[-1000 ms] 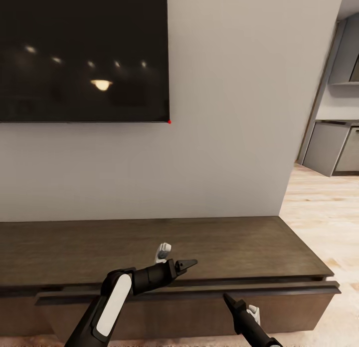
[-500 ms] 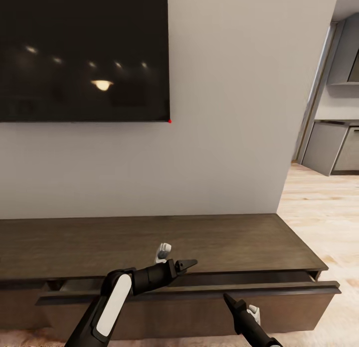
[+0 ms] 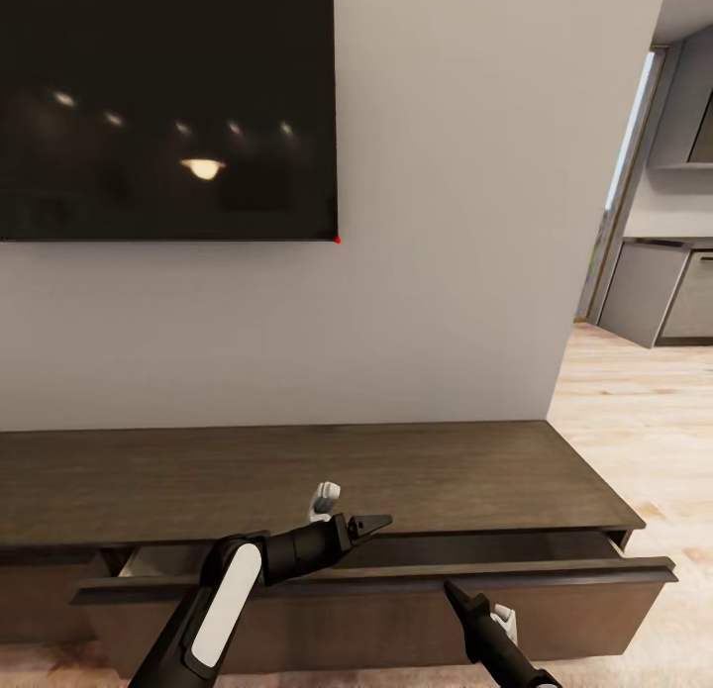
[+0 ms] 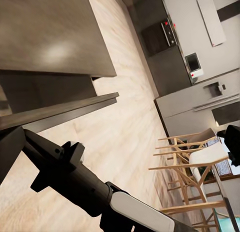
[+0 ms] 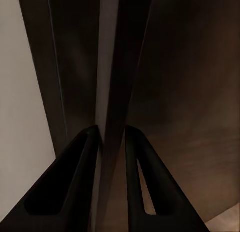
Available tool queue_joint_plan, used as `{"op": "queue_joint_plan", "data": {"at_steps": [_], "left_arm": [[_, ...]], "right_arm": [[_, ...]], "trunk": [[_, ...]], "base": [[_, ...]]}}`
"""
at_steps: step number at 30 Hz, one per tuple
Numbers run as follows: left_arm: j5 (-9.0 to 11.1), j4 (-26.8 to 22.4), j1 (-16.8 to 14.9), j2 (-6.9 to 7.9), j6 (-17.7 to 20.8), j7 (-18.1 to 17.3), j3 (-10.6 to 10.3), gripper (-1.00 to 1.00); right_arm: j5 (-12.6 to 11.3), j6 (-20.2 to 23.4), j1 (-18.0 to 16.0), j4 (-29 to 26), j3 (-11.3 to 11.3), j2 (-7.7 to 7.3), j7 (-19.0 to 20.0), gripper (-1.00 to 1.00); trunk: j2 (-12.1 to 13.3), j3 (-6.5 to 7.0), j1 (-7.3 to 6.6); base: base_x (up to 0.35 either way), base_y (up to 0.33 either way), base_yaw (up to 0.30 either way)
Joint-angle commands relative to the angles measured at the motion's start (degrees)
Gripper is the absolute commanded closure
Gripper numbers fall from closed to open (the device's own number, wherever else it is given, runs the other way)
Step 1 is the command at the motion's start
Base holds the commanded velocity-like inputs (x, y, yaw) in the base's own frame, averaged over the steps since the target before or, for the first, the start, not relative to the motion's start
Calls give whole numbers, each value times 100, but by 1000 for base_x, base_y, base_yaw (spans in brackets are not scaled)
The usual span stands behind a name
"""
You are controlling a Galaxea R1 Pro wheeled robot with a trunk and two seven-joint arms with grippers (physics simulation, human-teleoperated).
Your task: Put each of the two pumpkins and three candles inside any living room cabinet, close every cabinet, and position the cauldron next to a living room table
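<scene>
The long, low dark brown cabinet (image 3: 297,475) runs along the wall under the TV. Its right-hand drawer front (image 3: 376,581) stands pulled out a little, leaving a dark gap, with a strip of pale drawer inside (image 3: 134,561) at the left end. My right gripper (image 3: 477,609) is shut on the top edge of that drawer front (image 5: 112,67), one finger on each side (image 5: 111,134). My left gripper (image 3: 347,512) hovers open and empty just above the gap. Pumpkins, candles, cauldron and coffee table are out of view.
A large black TV (image 3: 163,104) hangs on the grey wall above the cabinet. Pale wood floor (image 3: 644,421) opens to the right toward grey kitchen units (image 3: 654,292). The left wrist view shows wooden chairs (image 4: 190,162) beyond the cabinet's end.
The drawer front has slid out from the cabinet and the gap behind it has widened. The whole view has drawn back slightly. Both grippers keep their place in the picture.
</scene>
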Motion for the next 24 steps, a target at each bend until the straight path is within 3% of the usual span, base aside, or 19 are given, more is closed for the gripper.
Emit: {"op": "queue_joint_plan", "data": {"at_steps": [1,24], "left_arm": [[0,-1,-1,-3,32,-12,7,-100],[0,0,-3,-3,32,-12,7,-100]], "right_arm": [[8,21,0,71,3,-2,1,100],[8,13,0,69,3,-2,1,100]], "trunk": [[-2,-7,-1],[-2,-7,-1]], "base": [[-35,0,0],[-23,0,0]]}}
